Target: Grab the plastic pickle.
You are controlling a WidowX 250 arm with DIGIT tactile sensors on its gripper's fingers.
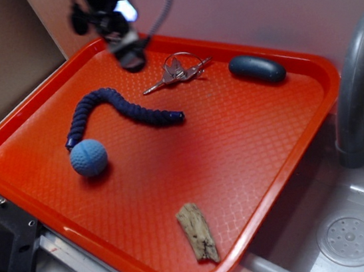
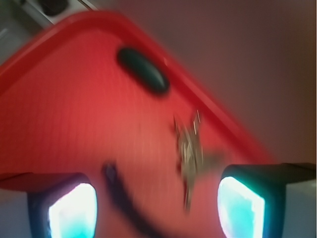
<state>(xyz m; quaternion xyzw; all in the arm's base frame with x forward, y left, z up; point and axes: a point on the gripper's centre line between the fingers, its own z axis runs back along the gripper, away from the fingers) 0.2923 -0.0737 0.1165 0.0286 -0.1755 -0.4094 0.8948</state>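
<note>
The plastic pickle (image 1: 257, 69), a smooth dark blue-grey capsule, lies near the far right rim of the orange tray (image 1: 253, 167). In the blurred wrist view the pickle (image 2: 142, 70) shows ahead, beside the tray's rim. My gripper (image 1: 127, 49) hangs above the tray's far left part, well to the left of the pickle and apart from it. In the wrist view my gripper (image 2: 157, 208) is open, its two glowing pads wide apart with nothing between them.
A bunch of keys (image 1: 177, 71) lies between gripper and pickle. A twisted navy rope (image 1: 121, 110), a light-blue dimpled ball (image 1: 89, 157) and a piece of wood (image 1: 197, 232) also lie on the tray. A grey faucet (image 1: 356, 79) and sink (image 1: 350, 238) stand at right.
</note>
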